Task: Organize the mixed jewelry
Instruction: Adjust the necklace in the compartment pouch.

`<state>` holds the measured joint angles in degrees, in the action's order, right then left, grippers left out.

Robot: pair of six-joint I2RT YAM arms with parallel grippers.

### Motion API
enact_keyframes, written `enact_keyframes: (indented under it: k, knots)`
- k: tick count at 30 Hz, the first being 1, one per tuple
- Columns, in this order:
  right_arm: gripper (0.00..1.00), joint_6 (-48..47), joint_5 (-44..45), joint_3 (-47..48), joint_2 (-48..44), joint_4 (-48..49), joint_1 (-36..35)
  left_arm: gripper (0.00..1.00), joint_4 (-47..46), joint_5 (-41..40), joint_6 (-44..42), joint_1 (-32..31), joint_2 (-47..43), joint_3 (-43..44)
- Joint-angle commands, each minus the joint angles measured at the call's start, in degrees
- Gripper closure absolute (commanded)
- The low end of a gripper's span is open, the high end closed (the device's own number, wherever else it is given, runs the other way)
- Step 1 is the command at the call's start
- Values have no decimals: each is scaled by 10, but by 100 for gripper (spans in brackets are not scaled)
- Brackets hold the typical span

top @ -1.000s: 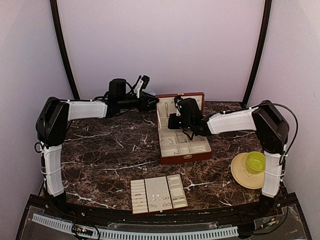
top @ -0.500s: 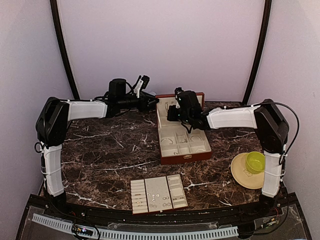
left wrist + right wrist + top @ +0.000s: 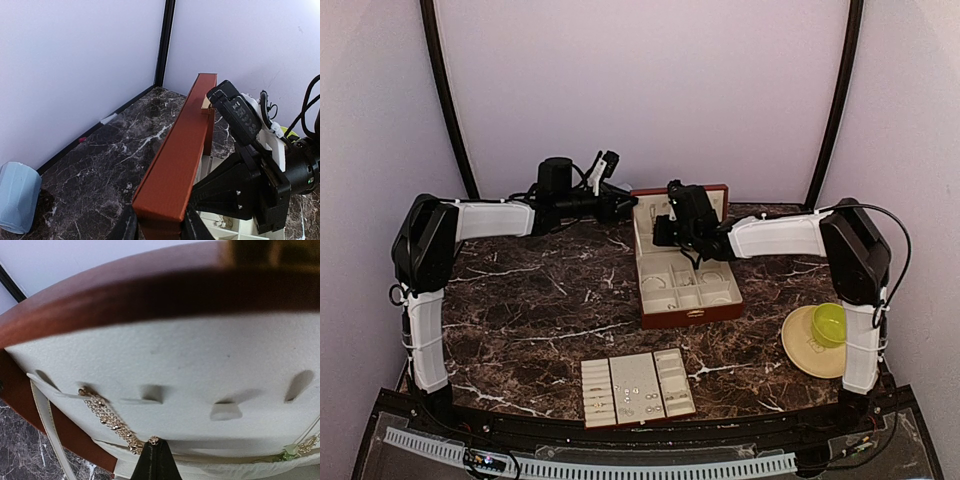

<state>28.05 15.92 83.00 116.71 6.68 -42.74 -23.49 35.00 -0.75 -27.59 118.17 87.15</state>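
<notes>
Top external view: red-brown box (image 3: 685,275) open at table (image 3: 540,310) rear centre, lid upright; left gripper (image 3: 620,207) clamped on lid's left edge, right gripper (image 3: 672,228) over box interior. Tray (image 3: 636,388) near front edge with mixed jewelry (image 3: 640,398) in its slots; open marble between. Plate (image 3: 812,345) with green bowl (image 3: 830,322) at right. Left wrist view: fingers (image 3: 192,227) pinching lid rim, wall close behind. Right wrist view: jaws fully closed, tip at gold chain (image 3: 112,422) hanging on lid lining; grasp unclear.

Upright box lid (image 3: 672,201) walls off the box (image 3: 688,300) behind.
</notes>
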Motion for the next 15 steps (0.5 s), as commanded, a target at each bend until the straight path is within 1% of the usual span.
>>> enact_keyframes:
  k: [1, 9, 13, 15]
  knots:
    - [100, 17, 8, -13, 13, -4, 4, 81, 0, 10, -21, -2, -5, -8]
    - [100, 24, -2, -48, -13, 5, 4, 81, 1, 3, -17, -2, -5, -7]
    - [100, 13, -24, -83, -34, 45, 4, 81, 0, -1, -15, -1, -4, -6]
    - [100, 11, -18, -70, -29, 31, 5, 81, 0, -1, -14, -1, -4, -6]
